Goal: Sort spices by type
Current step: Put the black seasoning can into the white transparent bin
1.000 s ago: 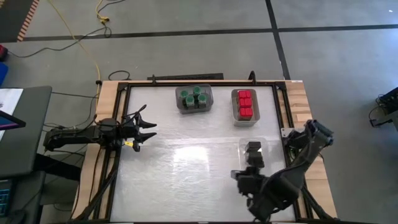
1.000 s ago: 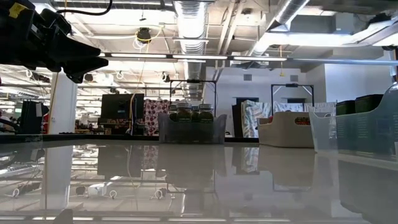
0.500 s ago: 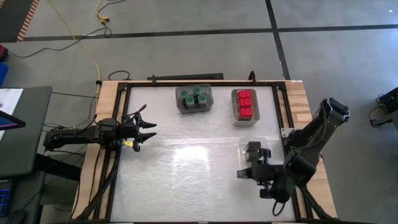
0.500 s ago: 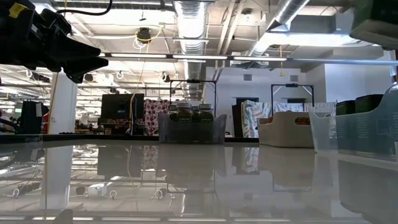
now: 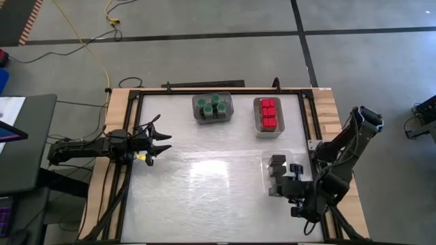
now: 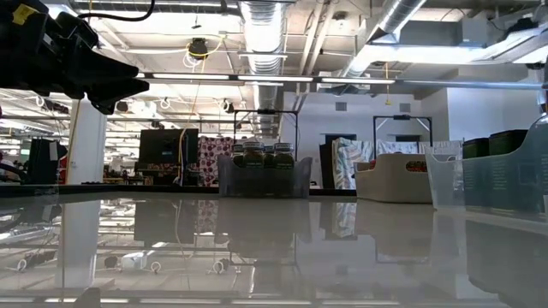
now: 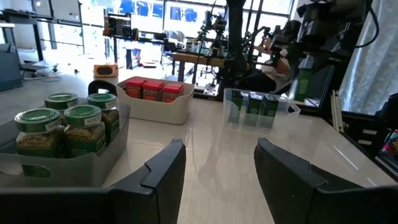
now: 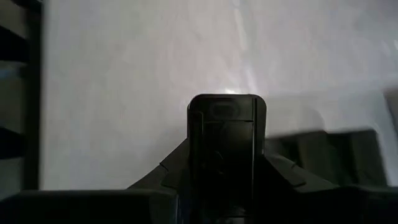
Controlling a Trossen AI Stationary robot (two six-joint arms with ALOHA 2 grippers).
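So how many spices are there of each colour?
Green jars: 4
Red boxes: 3
Dark blocks: 4, as far as I can see
Total: 11

Even overhead light in the high view; broad soft glare patch on the table (image 5: pixel 204 170), arms casting only faint shadows. Low view strongly backlit: ceiling tube lights (image 6: pixel 257 79) bright, left gripper (image 6: pixel 73 64) reduced to a black silhouette, tabletop acting as a mirror with blurred reflections of the room. Nearest table surface soft, far room sharper. Left wrist view bright from windows (image 7: pixel 155 11) behind, blown out blue-white; own fingers (image 7: pixel 163 171) dark and slightly soft, jars (image 7: pixel 65 127) crisp. Right wrist view dim and blurred throughout; fingers (image 8: pixel 227 149) a near-black mass, one hot glare spot on the white surface above them, corners darkened.
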